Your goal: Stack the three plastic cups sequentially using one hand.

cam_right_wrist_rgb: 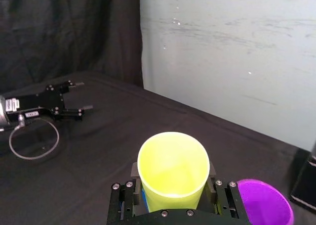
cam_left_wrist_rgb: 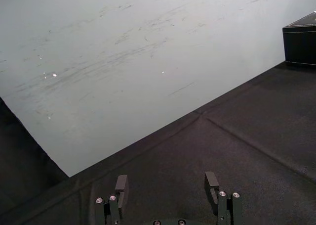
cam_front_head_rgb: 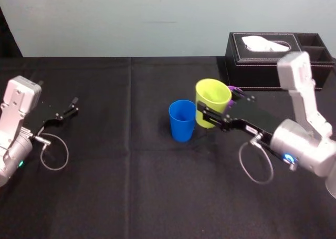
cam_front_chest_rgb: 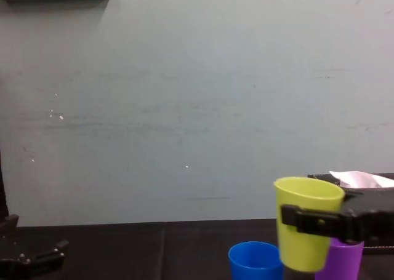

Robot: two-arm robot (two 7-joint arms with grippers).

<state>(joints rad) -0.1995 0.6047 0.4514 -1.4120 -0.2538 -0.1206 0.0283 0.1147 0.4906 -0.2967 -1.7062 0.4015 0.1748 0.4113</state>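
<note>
From the head, the right gripper [cam_front_head_rgb: 216, 105] is clamped on the yellow-green cup [cam_front_head_rgb: 211, 94], held off the table [cam_front_head_rgb: 131, 186] just beside the blue cup [cam_front_head_rgb: 181, 121], the purple cup [cam_front_head_rgb: 234, 90] peeking behind; the left gripper [cam_front_head_rgb: 72, 106] sits parked far left. Its wrist camera shows its fingers [cam_left_wrist_rgb: 121, 183] apart on nothing (idle), and the right wrist camera shows the yellow-green cup upright in that grip. From the chest its base seems to hang below the blue rim, so lift clear, centre over the blue mouth, then lower straight.
</note>
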